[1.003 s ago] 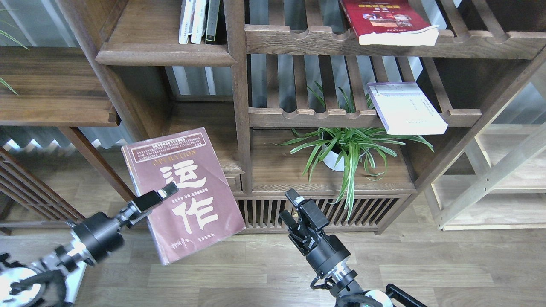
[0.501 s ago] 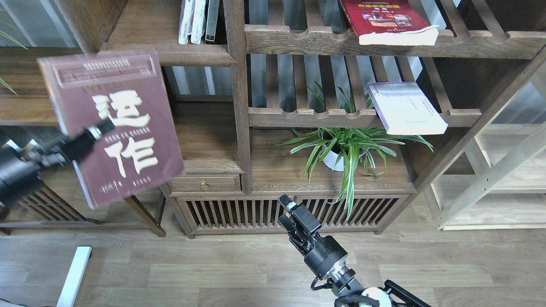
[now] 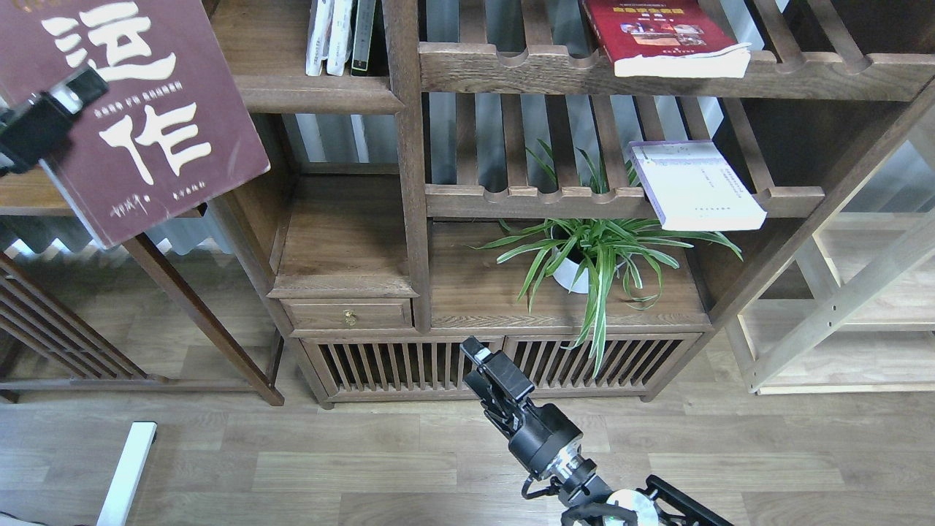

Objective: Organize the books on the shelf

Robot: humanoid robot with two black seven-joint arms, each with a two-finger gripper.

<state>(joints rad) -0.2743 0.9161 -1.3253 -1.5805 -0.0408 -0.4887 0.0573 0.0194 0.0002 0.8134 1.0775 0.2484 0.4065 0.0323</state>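
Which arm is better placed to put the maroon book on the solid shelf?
The left. Its fingers hold the maroon book right beside the solid shelf, while the right gripper is low, near the floor.

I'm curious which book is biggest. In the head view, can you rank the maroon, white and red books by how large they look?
1. maroon book: looks largest, but it is held nearest the camera, so unsure.
2. and 3. white book and red book: look alike; the red one is cut off at the top edge.

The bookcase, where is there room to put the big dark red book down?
Bare board lies left of the three upright books on the solid shelf, and above the drawer. Crowded: the plant.
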